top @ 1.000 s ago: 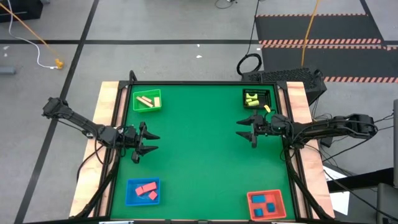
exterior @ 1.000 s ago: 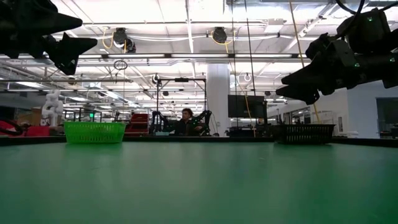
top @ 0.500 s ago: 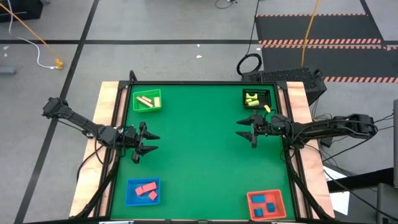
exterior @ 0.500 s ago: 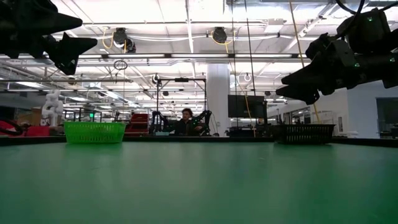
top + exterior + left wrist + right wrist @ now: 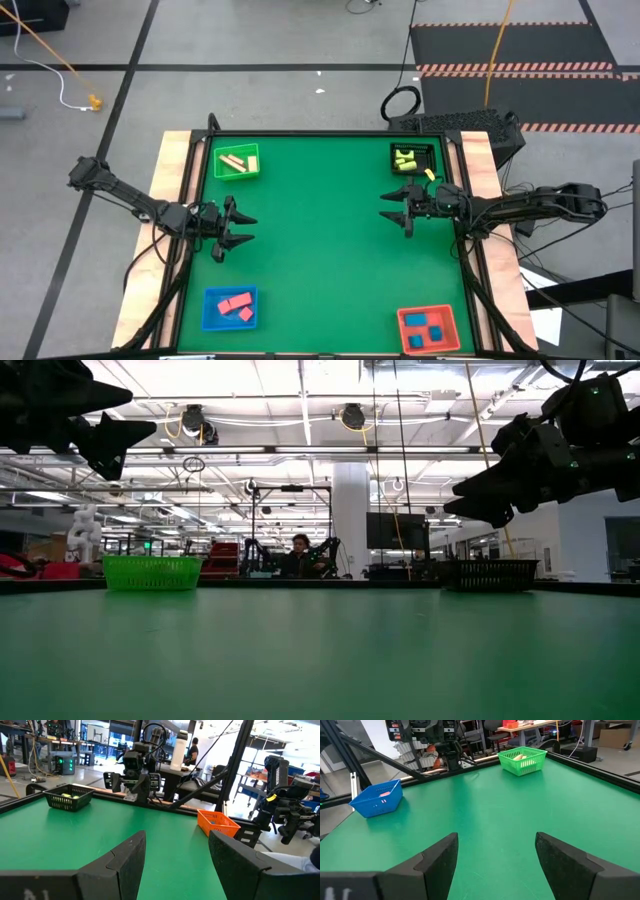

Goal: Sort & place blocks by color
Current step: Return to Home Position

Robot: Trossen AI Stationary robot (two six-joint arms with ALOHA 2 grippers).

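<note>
Nothing has moved since a second ago: both arms hover at home over the table (image 5: 320,260), left end effector (image 5: 243,229) and right end effector (image 5: 388,208) spread empty, blocks (image 5: 236,305) sorted in corner bins (image 5: 206,312), so no further move seems needed

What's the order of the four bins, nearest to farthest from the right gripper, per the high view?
1. Black bin, top right corner, just above the right gripper.
2. Red bin, bottom right corner.
3. Green bin, top left corner.
4. Blue bin, bottom left corner, diagonally across.
Left gripper waits at mid-left.
</note>
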